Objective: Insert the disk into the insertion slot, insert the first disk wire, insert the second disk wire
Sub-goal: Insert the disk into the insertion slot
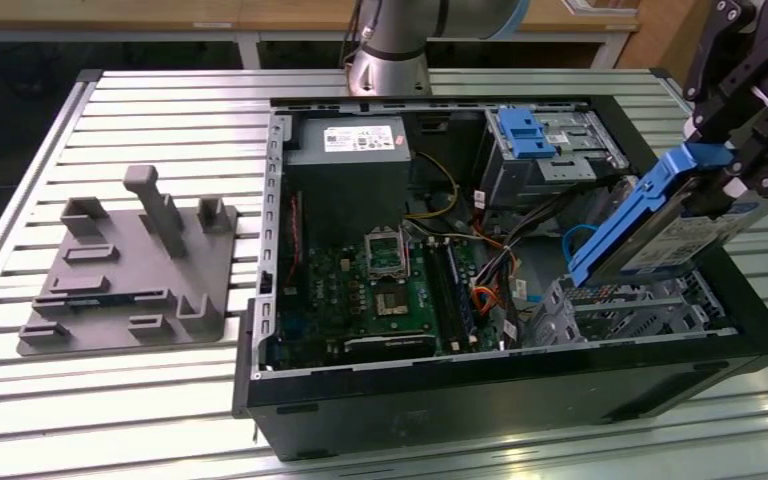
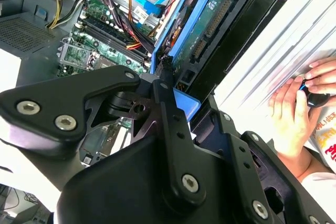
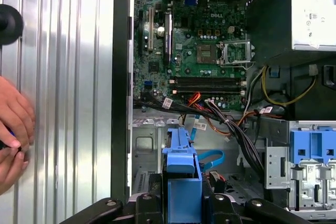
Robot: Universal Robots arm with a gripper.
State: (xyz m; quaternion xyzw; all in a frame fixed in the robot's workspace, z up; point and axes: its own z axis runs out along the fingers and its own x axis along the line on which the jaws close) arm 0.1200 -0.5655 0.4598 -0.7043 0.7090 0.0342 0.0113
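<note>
In the exterior view, my gripper (image 1: 728, 178) is shut on the disk (image 1: 664, 235), a silver drive in a bright blue bracket. The disk hangs steeply tilted, with its lower end just above the insertion slot (image 1: 624, 305). That slot is a silver perforated cage in the corner of the open computer case on the exterior view's right. The first wrist view shows the blue bracket (image 3: 181, 179) between my fingers, above the cage's metal floor (image 3: 147, 145). The drive's underside and connector edge (image 2: 210, 17) appear in the second wrist view. A blue flat cable (image 3: 210, 158) and a bundle of black and orange wires (image 3: 231, 124) lie loose beside the cage.
A taller metal bay with a blue latch (image 1: 538, 135) stands behind the cage. The motherboard (image 1: 384, 290) and power supply (image 1: 351, 140) fill the rest of the case. A grey fixture (image 1: 131, 270) lies on the slatted table (image 1: 117, 400). A person's hands (image 3: 13, 127) rest beside the case.
</note>
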